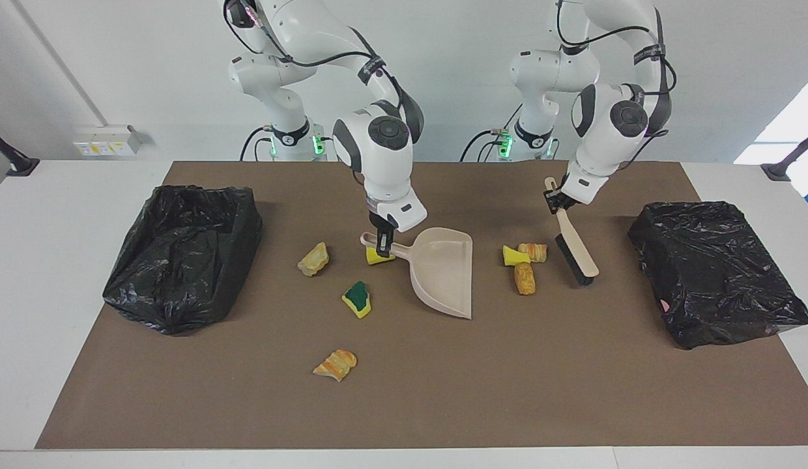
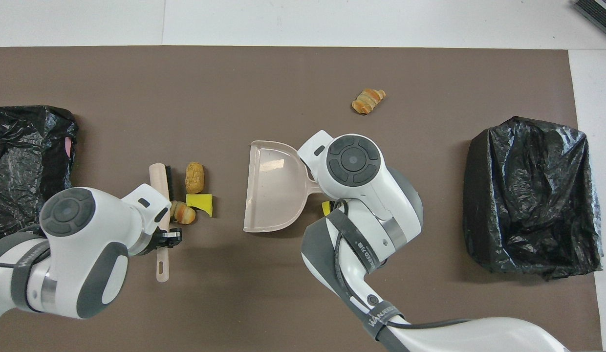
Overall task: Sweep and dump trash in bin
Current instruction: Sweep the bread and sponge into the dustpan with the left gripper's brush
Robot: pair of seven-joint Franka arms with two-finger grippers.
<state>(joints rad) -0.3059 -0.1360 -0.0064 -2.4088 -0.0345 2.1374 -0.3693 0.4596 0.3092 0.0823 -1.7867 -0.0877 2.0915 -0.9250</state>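
My right gripper (image 1: 384, 246) is shut on the handle of the beige dustpan (image 1: 443, 270), whose open mouth faces the left arm's end. My left gripper (image 1: 555, 200) is shut on the handle of the brush (image 1: 577, 260), which slants down to the mat. Three bits of trash lie between brush and dustpan: a yellow bit (image 1: 513, 255), a striped chunk (image 1: 533, 251) and a tan chunk (image 1: 525, 278). A yellow sponge (image 1: 378, 256) lies under the dustpan handle. A tan chunk (image 1: 313, 259), a yellow-and-green sponge (image 1: 357, 299) and a striped chunk (image 1: 335, 364) lie toward the right arm's end.
An open black-lined bin (image 1: 182, 254) stands at the right arm's end of the brown mat (image 1: 443, 391). A second black-bagged bin (image 1: 713, 270) stands at the left arm's end. In the overhead view my right arm's wrist (image 2: 354, 161) hides its gripper.
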